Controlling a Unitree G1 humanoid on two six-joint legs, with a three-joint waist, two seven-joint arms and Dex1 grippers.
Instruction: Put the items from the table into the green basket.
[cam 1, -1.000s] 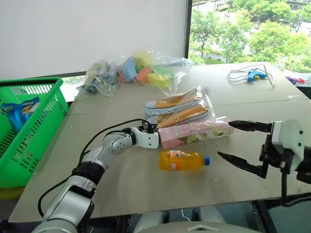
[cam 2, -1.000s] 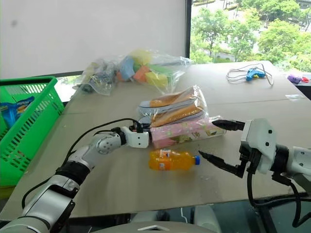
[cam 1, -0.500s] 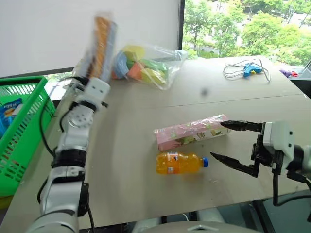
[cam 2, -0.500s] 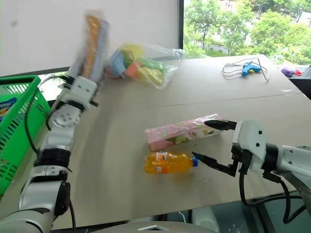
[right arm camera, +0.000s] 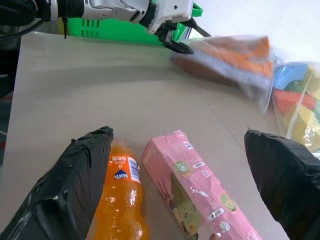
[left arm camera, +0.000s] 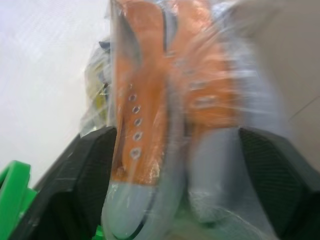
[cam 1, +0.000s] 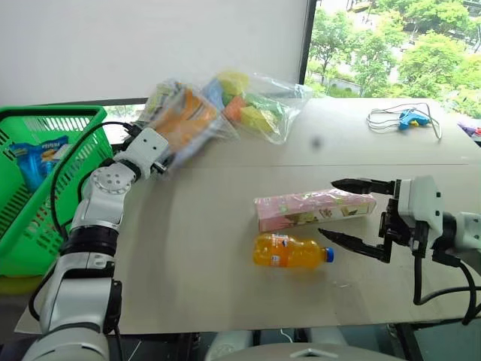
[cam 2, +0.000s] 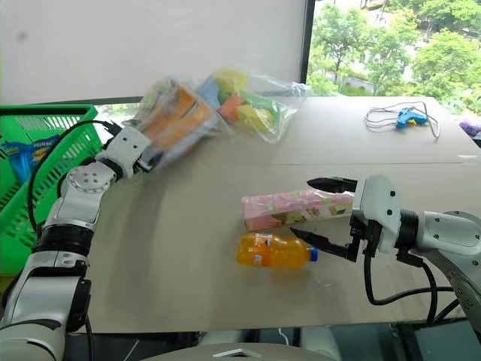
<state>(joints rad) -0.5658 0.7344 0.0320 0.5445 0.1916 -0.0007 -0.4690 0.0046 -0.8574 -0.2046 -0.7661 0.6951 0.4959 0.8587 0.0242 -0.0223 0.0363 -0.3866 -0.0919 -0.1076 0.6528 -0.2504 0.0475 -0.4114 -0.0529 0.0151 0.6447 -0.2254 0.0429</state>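
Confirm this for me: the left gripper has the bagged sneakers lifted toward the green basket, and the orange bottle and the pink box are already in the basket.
Not quite. The left gripper does have the bagged sneakers lifted near the green basket, but the orange bottle and the pink box are not in it. The left eye view shows both lying on the table, just left of the open right gripper's fingers.

Across from me a clear bag of coloured blocks [cam 1: 259, 111] lies at the far edge by the window, a blue corded tool [cam 1: 406, 118] rests well off to its right, and a blue snack packet [cam 1: 39, 159] sits inside the bin.
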